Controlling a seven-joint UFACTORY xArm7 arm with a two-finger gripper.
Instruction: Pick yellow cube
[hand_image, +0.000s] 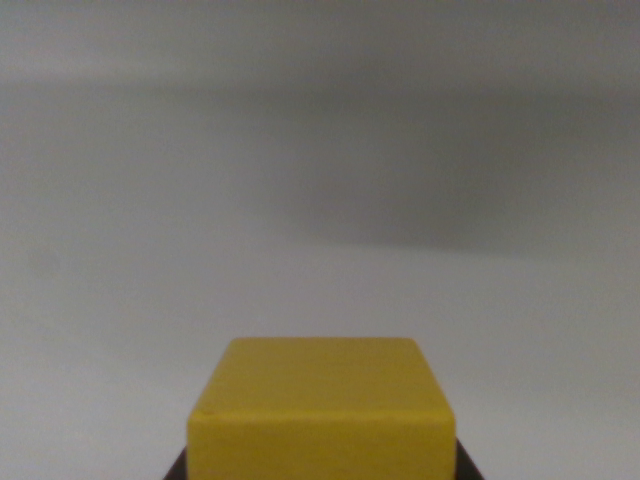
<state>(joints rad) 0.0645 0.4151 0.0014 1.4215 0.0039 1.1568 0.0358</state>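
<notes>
Item logged from my remote station, wrist view only: one yellow cube (322, 415), sitting low and centred in the picture, its top face and near face both showing, edges rounded, a small dark speck near the front left corner. Around it I saw only a pale grey surface, which I took to be the bench (150, 300), with a broad soft shadow (420, 210) spread across it toward the wrist view's right. Two dark slivers (176, 470) showed at the bottom edge, one on each side of the cube's base; I judged these to be parts of the pincer, but too little was visible to be sure. Pincer state: it was pinching the cube, though no fingertips were in sight. The cube hung clear of the bench. Step in hand, by my judgement: the lift, with the grasp already made. Next move, as I reckoned: confirm a firm hold on both flanks, then keep the cube raised, watching that it kept its place in view.
</notes>
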